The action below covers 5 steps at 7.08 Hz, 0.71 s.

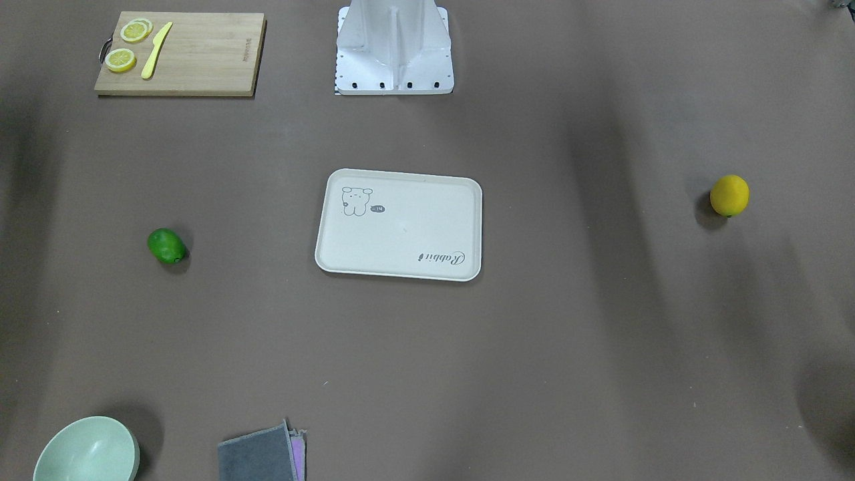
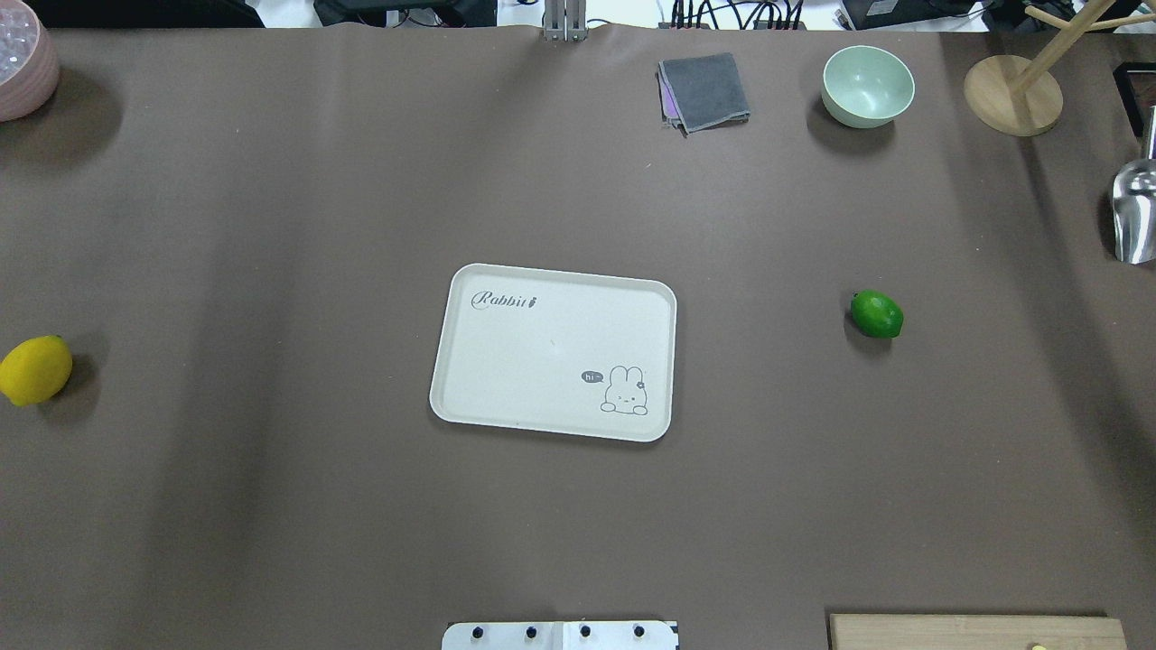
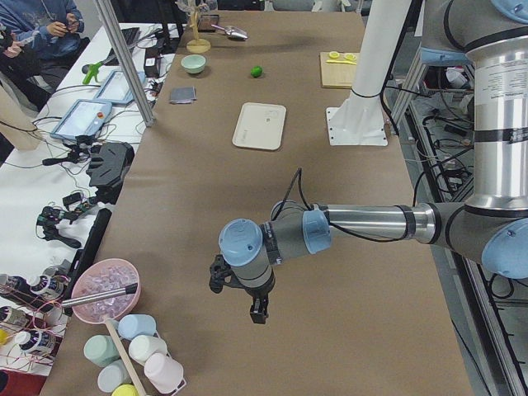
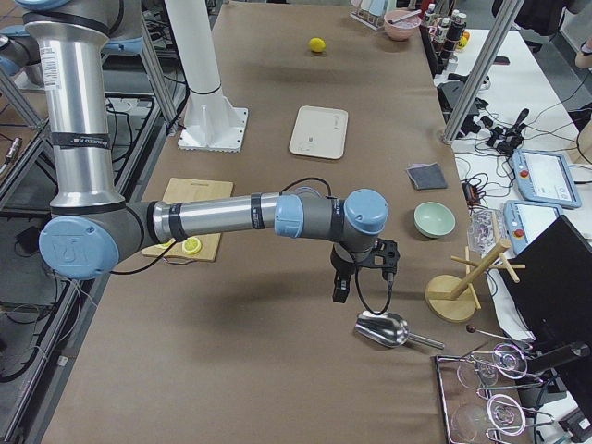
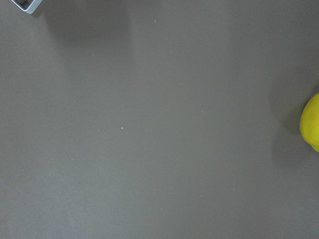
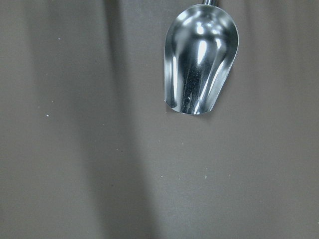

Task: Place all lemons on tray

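The cream tray lies at the table's middle with nothing on it; it also shows in the front view. The yellow lemon lies far out on my left side and shows at the right edge of the left wrist view. The green lemon lies on my right side. My left gripper hangs above bare table at the left end. My right gripper hangs near a metal scoop. I cannot tell whether either is open or shut.
A wooden cutting board holds lemon slices and a yellow knife. A green bowl, a grey cloth, a wooden stand and the metal scoop are at the far right. A pink bowl stands far left.
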Tool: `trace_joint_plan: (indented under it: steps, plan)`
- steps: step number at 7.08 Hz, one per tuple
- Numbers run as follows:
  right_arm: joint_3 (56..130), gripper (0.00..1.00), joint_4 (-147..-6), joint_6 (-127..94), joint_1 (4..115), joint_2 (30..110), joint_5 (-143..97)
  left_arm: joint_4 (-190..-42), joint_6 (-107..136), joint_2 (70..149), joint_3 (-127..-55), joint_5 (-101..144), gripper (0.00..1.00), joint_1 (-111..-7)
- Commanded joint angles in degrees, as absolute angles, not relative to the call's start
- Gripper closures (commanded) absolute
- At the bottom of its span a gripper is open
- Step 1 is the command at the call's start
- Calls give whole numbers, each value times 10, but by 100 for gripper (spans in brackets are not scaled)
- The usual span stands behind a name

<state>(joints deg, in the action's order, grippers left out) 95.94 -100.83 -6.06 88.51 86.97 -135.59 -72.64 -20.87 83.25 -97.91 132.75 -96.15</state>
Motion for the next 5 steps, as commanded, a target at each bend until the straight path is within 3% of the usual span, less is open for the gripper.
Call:
trace_joint_plan:
  steps: [1, 3, 5]
  plan:
    - [960, 0, -1008, -61, 885, 867, -1356, -726, -211, 832, -978, 1325, 2, -961]
    - [971, 0, -1008, -77, 866, 863, -1361, -715, -209, 834, -979, 1330, 2, -965]
    - [1030, 0, -1007, -159, 777, 856, -1361, -667, -213, 838, -1029, 1319, 2, -1003]
